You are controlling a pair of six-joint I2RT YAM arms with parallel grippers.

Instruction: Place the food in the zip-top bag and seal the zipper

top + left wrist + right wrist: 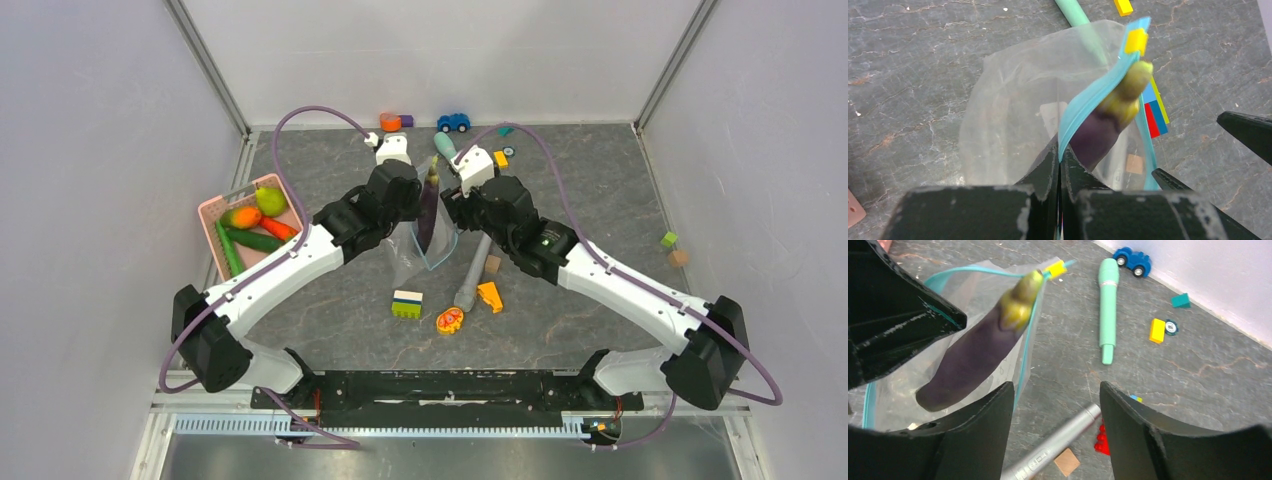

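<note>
My left gripper [1060,159] is shut on the teal zipper [1088,100] edge of the clear zip-top bag [1013,100] and holds the mouth up off the table. A purple eggplant [1095,136] with a yellow-green stem stands in the bag mouth, body inside, stem sticking out. In the right wrist view the eggplant [973,360] leans in the bag [893,390]. My right gripper [1055,410] is open and empty just right of the bag. From above, both grippers [405,215] [452,208] flank the eggplant [430,205]. More food lies in the pink basket [212,207].
A silver pen [1058,445], red brick [1103,440] and tan square [1067,462] lie under my right gripper. A teal stick [1108,305], blue car [1132,261] and small blocks lie beyond. A striped block [406,304] and flat orange oval toy [449,320] sit nearer.
</note>
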